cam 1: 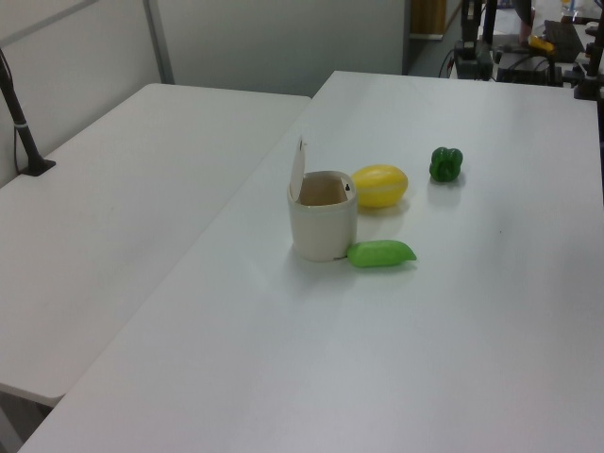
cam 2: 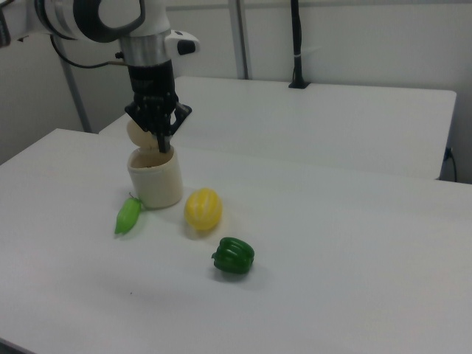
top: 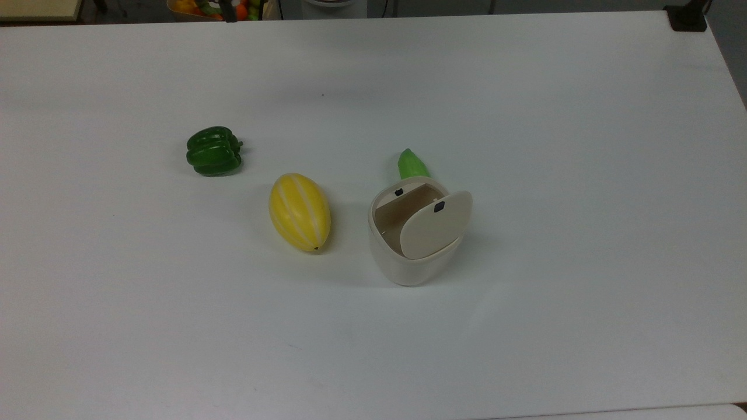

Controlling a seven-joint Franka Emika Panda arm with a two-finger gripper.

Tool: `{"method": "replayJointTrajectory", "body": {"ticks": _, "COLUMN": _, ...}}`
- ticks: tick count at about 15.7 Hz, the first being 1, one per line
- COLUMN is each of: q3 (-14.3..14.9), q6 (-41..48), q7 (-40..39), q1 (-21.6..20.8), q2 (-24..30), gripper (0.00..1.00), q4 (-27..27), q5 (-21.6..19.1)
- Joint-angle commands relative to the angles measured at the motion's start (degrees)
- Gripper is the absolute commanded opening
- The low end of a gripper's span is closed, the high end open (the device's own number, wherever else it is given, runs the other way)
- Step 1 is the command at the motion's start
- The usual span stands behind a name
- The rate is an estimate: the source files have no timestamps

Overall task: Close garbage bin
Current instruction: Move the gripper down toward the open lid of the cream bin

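On my right view, the green bell pepper (cam 2: 234, 256) sits nearest on the white worktop (cam 2: 354, 280). Beyond it lies the yellow striped melon (cam 2: 203, 209), and off to the right view's left is the light green pod-shaped vegetable (cam 2: 128, 215), its tip just beside the garbage bin (cam 2: 155, 178). The bin stands upright near the middle of the worktop, to the right of the melon in the top view (top: 408, 256), apart from the melon. Its lid (top: 435, 224) is raised on its hinge, standing nearly upright in the left view (cam 1: 297, 169), so the mouth is open; a small black tab (top: 439, 206) shows on the lid.

My tool hangs high up by the table's edge, well away from the bin it overlaps in the right view, tips pointing down close together. They look nearly clenched and grasp nothing, though I cannot be sure against the lid behind.
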State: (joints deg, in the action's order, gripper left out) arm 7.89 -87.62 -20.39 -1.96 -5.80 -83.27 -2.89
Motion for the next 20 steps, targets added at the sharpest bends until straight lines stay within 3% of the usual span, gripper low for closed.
{"method": "replayJointTrajectory", "body": {"ticks": 1, "q3": 0.02, "q6": -4.14, "q7": -11.41, "q1": -0.33, "q2": 0.43, "gripper": 0.00, "q4": -0.31, "q5": -5.88}}
{"method": "replayJointTrajectory", "body": {"ticks": 7, "q3": -0.07, "q6": -9.84, "q7": -14.06, "q1": -3.40, "q2": -0.70, "gripper": 0.00, "q4": -0.40, "q5": -11.08}}
{"method": "replayJointTrajectory", "body": {"ticks": 11, "q3": -0.07, "q6": -17.92, "q7": -8.37, "q1": -7.09, "q2": -2.29, "gripper": 0.00, "q4": -0.66, "q5": -10.82}}
{"method": "replayJointTrajectory", "body": {"ticks": 20, "q3": -0.07, "q6": -29.88, "q7": -4.84, "q1": -11.75, "q2": -9.23, "gripper": 0.00, "q4": -0.22, "q5": -11.17}}
